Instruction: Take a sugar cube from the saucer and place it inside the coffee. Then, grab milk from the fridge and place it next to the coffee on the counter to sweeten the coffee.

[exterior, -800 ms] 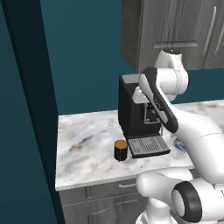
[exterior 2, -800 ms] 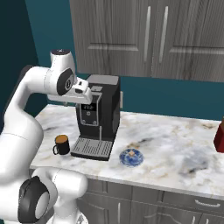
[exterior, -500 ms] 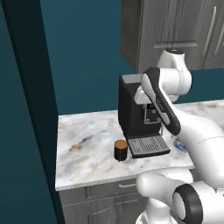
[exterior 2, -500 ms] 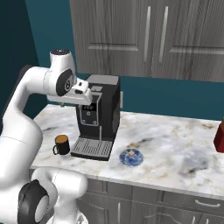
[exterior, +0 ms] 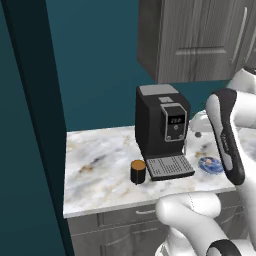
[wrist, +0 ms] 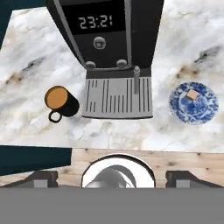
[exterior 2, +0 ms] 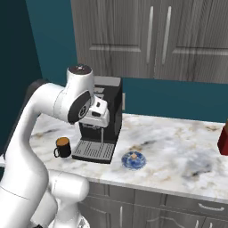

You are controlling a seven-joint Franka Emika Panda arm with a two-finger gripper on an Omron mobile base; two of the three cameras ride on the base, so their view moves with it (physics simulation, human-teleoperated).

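In the hand view the camera looks straight down on the counter (wrist: 183,48), and the gripper (wrist: 112,178) sits at the bottom edge with its two dark fingertips (wrist: 43,178) far apart, so the jaws stand wide open with nothing between them. It hangs well above the counter, touching nothing.

The coffee (wrist: 60,99), a black cup with an orange-brown top and a small handle, stands at the left centre of the hand view, just beside the left edge of the coffee machine's (wrist: 109,30) grey drip tray. The machine fills the upper centre of that view, its display reading 23:21. The saucer (wrist: 193,103), blue and patterned, lies at the right centre, on the other side of the drip tray from the cup and apart from it. A small pale brown sugar cube (wrist: 192,94) rests on the saucer, a little above its middle in the picture.

In the left base view the cup (exterior: 138,171) stands at the centre, left of the machine (exterior: 161,131), and the saucer (exterior: 210,165) lies at the right, partly behind the white arm (exterior: 227,135).

In the right base view the cup (exterior 2: 63,147) is at the left centre, the saucer (exterior 2: 133,160) near the middle on the marble counter (exterior 2: 187,156), and a red object (exterior 2: 223,140) shows at the right edge. Grey cabinets (exterior 2: 151,40) hang across the top of the frame.
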